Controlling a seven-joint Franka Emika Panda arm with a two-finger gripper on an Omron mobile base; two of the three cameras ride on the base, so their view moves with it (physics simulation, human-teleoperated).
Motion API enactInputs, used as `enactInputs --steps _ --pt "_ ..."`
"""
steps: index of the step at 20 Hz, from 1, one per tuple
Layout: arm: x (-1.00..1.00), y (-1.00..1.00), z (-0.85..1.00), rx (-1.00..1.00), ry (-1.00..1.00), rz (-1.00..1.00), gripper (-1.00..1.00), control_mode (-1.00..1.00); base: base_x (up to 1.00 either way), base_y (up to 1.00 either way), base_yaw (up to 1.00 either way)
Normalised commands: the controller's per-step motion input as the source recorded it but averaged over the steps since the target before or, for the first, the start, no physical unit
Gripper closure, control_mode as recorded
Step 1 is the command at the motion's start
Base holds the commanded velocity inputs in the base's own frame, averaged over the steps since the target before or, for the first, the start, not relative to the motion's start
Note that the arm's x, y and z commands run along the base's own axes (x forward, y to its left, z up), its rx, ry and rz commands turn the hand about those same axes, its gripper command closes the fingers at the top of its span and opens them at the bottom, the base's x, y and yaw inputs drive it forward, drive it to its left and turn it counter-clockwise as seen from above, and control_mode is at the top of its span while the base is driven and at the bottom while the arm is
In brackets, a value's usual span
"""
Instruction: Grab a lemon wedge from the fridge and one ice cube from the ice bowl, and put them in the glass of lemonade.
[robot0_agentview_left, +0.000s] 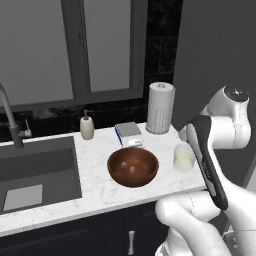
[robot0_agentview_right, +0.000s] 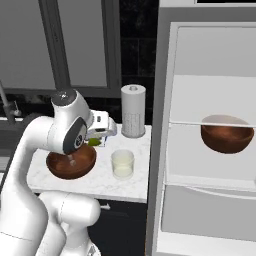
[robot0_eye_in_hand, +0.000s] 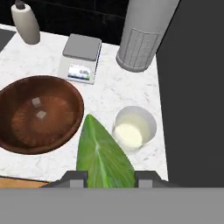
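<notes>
**Lemon wedge in the gripper, above the counter between bowl and glass**

In the hand view the gripper (robot0_eye_in_hand: 107, 177) is clamped on the lemon wedge (robot0_eye_in_hand: 103, 155): the green-yellow piece stands between the two dark finger tips and points away from the camera. Its tip lies, in this view, over the white marble counter (robot0_eye_in_hand: 109, 89), between the ice bowl (robot0_eye_in_hand: 65, 127) and the glass of lemonade (robot0_eye_in_hand: 133, 129). Whether it is nearer to one of them in height I cannot tell.

The ice bowl is a round dark-brown wooden bowl, and two small whitish ice cubes (robot0_eye_in_hand: 38, 108) are on its bottom. The glass of lemonade stands just beside the bowl, on the side of the fridge (robot0_eye_in_hand: 197, 87), and holds a pale yellowish liquid. The two do not touch.

Behind them on the counter are a small kitchen scale (robot0_eye_in_hand: 81, 57), a paper-towel roll (robot0_eye_in_hand: 140, 39) standing upright, and a soap bottle (robot0_eye_in_hand: 26, 24) near the back wall.

In the right base view the fridge (robot0_agentview_right: 165, 150) is open, and a second brown bowl (robot0_agentview_right: 227, 134) sits on a white shelf inside. In the same view a small green piece, the lemon wedge (robot0_agentview_right: 94, 142), shows under the white hand, above the rim of the ice bowl (robot0_agentview_right: 75, 167), and the glass (robot0_agentview_right: 122, 164) stands to its right.

In the left base view a sink (robot0_agentview_left: 37, 175) with a grey tap (robot0_agentview_left: 10, 117) lies to the left of the bowl (robot0_agentview_left: 132, 167).
</notes>
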Motion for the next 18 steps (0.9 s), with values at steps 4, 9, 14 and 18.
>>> enactInputs --steps 4,9,14,18 --pt "0.73 -0.13 -0.56 -0.08 0.2 0.0 1.0 -1.0 0.0 0.0 0.0" --pt "0.55 -0.05 -0.75 -0.16 0.14 -0.01 1.0 -1.0 0.0 0.0 0.0" --pt "0.23 -0.1 -0.75 -0.16 0.0 0.0 1.0 -1.0 0.0 0.0 0.0" --pt "0.5 -0.16 -0.43 -0.05 0.05 0.0 1.0 -1.0 0.0 0.0 0.0"
